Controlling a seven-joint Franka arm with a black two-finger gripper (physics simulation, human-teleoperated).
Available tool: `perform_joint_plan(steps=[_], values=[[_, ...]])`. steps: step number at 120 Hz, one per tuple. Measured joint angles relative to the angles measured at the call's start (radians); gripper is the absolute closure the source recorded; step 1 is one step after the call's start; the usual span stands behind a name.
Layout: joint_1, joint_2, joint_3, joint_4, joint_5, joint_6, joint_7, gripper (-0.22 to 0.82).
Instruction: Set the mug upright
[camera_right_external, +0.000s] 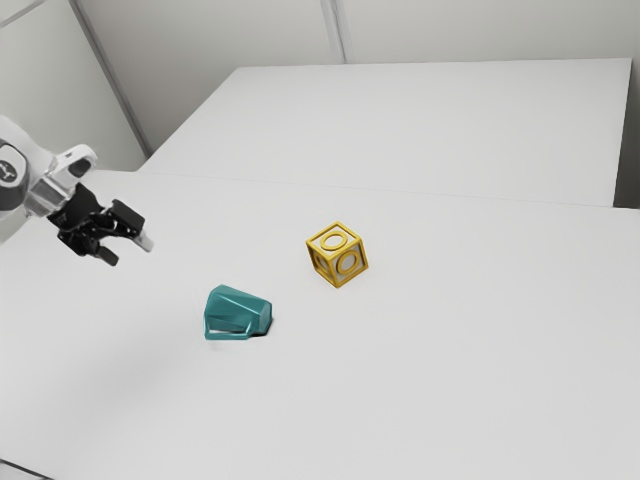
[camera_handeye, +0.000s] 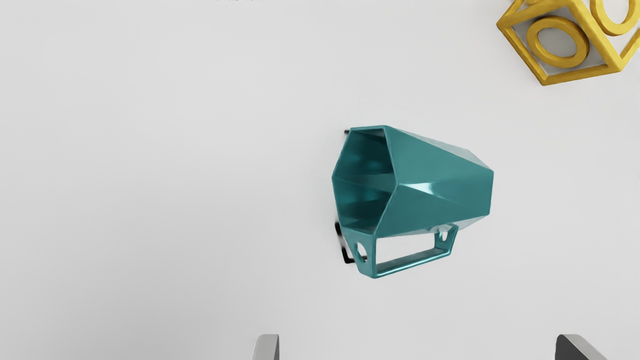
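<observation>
In the exterior view the black gripper (camera_right_external: 127, 251) hangs above the table at the left, apart from the mug. A teal faceted mug (camera_right_external: 237, 311) lies on its side on the white table, lower than the gripper and toward the exterior view's right. The wrist view has the mug (camera_handeye: 435, 185) with its hexagonal mouth and its frame-like handle visible. Two widely spaced fingertips mark the open gripper (camera_handeye: 417, 347), with nothing between them.
A yellow-framed cube (camera_right_external: 337, 254) with ring-shaped faces rests on the table (camera_right_external: 450, 380), beyond the mug toward the exterior view's right; the cube (camera_handeye: 557, 42) stands apart from the mug. Pale walls rise behind the table.
</observation>
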Motion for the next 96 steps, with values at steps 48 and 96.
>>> perform_joint_plan(steps=[48,96], values=[[0.136,0.164,0.007,-0.076,-0.431,0.112,0.396,0.0],[0.133,0.334,0.007,-0.073,-0.694,0.128,0.891,0.0]])
